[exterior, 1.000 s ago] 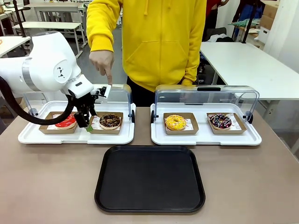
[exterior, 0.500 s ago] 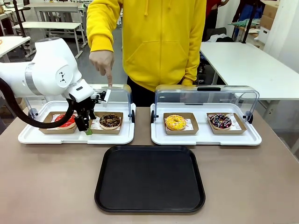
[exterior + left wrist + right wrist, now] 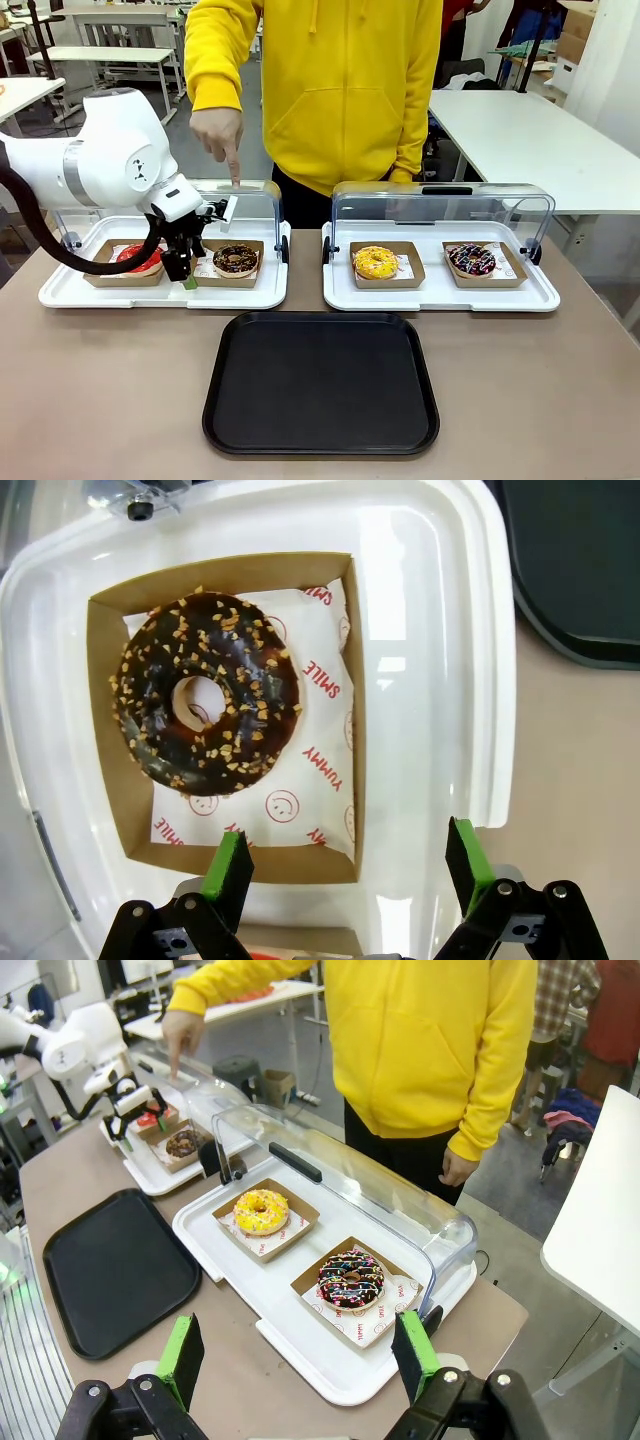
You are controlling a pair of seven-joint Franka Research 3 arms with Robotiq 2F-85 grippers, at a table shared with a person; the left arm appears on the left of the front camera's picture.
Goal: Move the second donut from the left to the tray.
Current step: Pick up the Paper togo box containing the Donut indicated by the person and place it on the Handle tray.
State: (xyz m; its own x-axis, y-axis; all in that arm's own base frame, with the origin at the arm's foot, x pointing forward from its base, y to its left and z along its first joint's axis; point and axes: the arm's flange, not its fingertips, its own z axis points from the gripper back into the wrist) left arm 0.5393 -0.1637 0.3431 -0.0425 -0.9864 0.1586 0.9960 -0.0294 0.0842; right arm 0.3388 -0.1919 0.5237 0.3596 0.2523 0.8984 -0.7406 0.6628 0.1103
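Observation:
The chocolate donut with light crumbs [image 3: 236, 260] lies in its brown cardboard holder [image 3: 110, 730] on the left white display tray, whose clear lid is raised. My left gripper [image 3: 186, 276] hangs open just left of that holder, between it and the red-glazed donut [image 3: 140, 260]. In the left wrist view the chocolate donut [image 3: 208, 708] sits ahead of the open left gripper [image 3: 348, 865] and off to one side; one pad [image 3: 232, 865] is over the holder's near edge. The black tray [image 3: 320, 380] lies at the table's front. My right gripper [image 3: 298, 1355] is open, holding nothing.
A person in a yellow hoodie stands at the far side, one finger [image 3: 233, 165] pointing down at the left tray's raised lid. The right display tray [image 3: 440, 295], under its clear lid, holds a yellow donut [image 3: 375, 262] and a dark sprinkled donut [image 3: 471, 259].
My left arm has shifted slightly to the right and its gripper has come down a little beside the chocolate donut's holder. The person's hand has stayed put.

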